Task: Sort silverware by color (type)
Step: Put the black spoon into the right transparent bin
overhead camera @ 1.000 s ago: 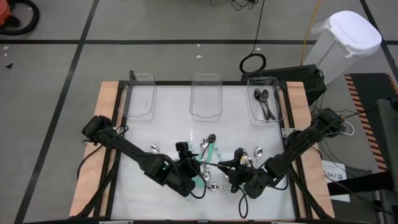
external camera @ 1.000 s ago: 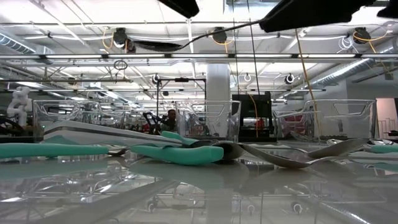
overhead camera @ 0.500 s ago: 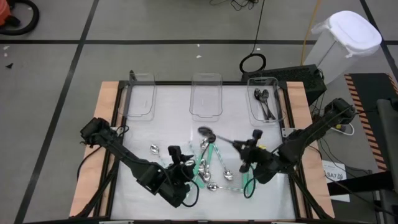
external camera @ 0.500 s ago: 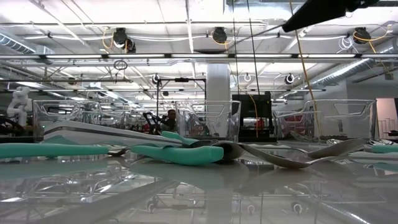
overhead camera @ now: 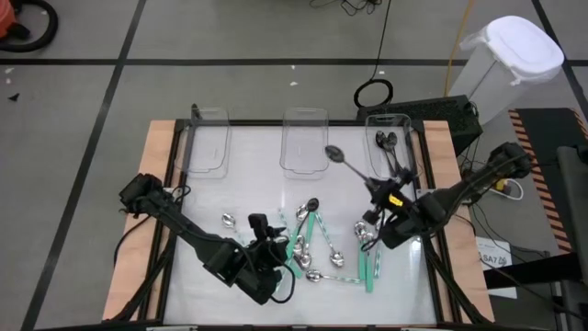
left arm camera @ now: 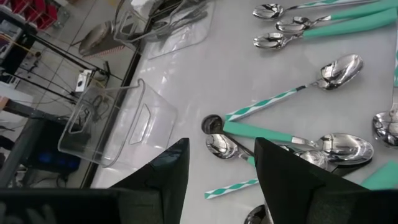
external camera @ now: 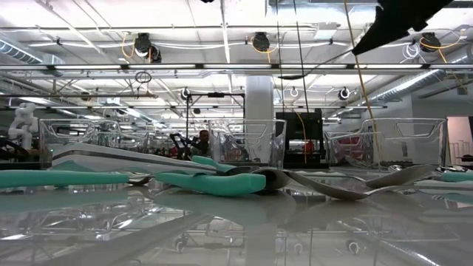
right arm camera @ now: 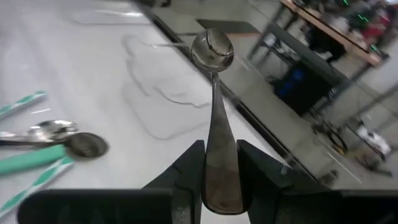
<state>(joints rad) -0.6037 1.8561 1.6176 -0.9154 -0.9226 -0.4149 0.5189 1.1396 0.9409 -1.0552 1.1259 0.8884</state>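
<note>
Your right gripper (overhead camera: 375,191) is clamped on a dark spoon (overhead camera: 344,163) by its handle, bowl pointing toward upper left in the high view. The bin with dark spoons (overhead camera: 405,172) lies just right of it, so swing right. Your left gripper (overhead camera: 267,241) waits, fingers apart, at lower centre.

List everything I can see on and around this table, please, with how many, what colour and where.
Clear bins: three, see-through, in a row along the table's far edge.
Dark spoons in bin: a few, blackish, in the right-hand bin.
Held spoon: one, dark metal, lifted between the middle and right bins.
Loose spoons: a dozen or so, silver or teal-handled, scattered mid-table.
Table: one, white top, wooden edges.
White container: one, on the floor beyond the table's right corner.
Left gripper: open, over the loose spoons.
Right gripper: shut on the held spoon.
</note>
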